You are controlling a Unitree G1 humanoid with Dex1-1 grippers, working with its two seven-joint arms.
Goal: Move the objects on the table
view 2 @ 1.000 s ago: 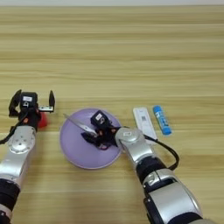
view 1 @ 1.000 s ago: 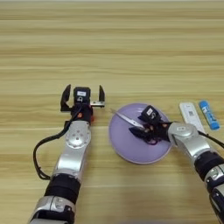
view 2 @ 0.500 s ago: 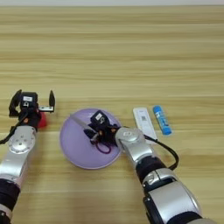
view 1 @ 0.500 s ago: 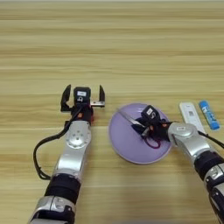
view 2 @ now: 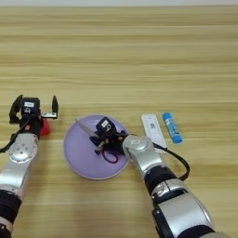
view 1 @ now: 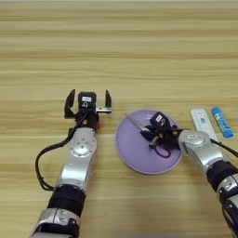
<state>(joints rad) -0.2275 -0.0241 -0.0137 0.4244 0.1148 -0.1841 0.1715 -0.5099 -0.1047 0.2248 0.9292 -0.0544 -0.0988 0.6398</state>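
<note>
The metal scissors (view 1: pixel 160 148) are over the lilac plate (view 1: pixel 132 155), blades pointing to the upper left and dark handles low over the plate. My right gripper (view 1: pixel 154 131) is shut on the scissors near their pivot. My left gripper (view 1: pixel 88 99) stands open left of the plate, fingers spread and pointing away from me, with nothing between them. The small red block (view 2: pixel 45 127) peeks out beside that gripper's base, mostly hidden by the arm. The blue glue stick (view 1: pixel 222 122) lies on the table (view 1: pixel 139 56) at the right.
A flat white rectangular piece (view 1: pixel 201 122) lies between the plate and the glue stick. A black cable (view 1: pixel 44 162) loops left of my left forearm. The wooden top runs wide and bare beyond both grippers.
The scissors' blades already pointed to the upper left a moment ago and still do. The left arm has not moved.
</note>
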